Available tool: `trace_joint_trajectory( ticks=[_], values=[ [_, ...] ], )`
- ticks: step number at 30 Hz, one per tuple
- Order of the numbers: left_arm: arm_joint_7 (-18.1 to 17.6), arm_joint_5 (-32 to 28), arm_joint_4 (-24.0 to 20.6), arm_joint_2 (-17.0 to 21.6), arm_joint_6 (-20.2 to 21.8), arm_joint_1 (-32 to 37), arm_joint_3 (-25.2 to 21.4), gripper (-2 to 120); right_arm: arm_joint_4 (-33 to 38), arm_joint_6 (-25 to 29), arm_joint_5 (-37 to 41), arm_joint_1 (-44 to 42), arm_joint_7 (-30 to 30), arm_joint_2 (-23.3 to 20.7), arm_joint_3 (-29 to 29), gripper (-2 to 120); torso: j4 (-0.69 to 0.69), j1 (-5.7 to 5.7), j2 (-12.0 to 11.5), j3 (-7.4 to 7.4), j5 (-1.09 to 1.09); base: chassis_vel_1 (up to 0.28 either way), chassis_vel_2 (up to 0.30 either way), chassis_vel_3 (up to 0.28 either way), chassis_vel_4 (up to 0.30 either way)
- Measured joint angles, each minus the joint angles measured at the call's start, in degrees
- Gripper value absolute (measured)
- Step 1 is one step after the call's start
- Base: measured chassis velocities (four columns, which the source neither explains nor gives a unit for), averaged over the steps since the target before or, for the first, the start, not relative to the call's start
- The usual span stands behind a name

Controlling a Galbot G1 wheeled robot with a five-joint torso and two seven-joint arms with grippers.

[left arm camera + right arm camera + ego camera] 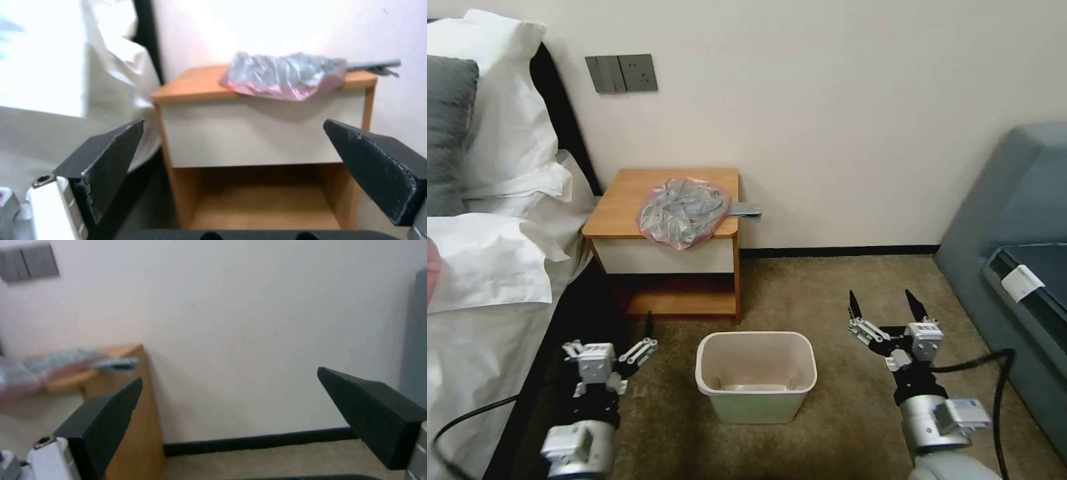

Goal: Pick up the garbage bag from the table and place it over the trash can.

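The garbage bag [684, 212], crinkled grey plastic with a pinkish rim, lies on the table [624, 200], overhanging its front right edge. The beige trash can [756, 336] stands upright on the carpet in front of the table. My left gripper [610, 337] hovers low, left of the can, open and holding nothing. My right gripper [882, 303] is open to the can's right. In the left wrist view the open left gripper [233, 123] faces the table's white drawer front [267, 130], with the bag [285, 78] above. In the right wrist view the open right gripper [230, 375] faces the wall, with the bag [40, 370] beside it.
A bed with white pillows [494, 160] borders the left side, close to my left arm. A grey sofa [1014, 220] stands at the right. A small grey object [744, 211] sticks out past the table's right edge. Carpet [840, 280] lies open between the can and the wall.
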Motion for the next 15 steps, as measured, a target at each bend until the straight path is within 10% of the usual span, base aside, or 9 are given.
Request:
trace_joint_trajectory(
  ticks=[15],
  values=[
    [-1.34, 0.31, -5.28, -1.75, -1.49, 7.33, -2.03, 100, 1.23, -1.16, 6.24, -2.25, 2.70, -0.34, -1.89, 100, -0.01, 0.00, 0.00, 0.00, 0.00, 0.000, 0.000, 0.000, 0.000]
  ],
)
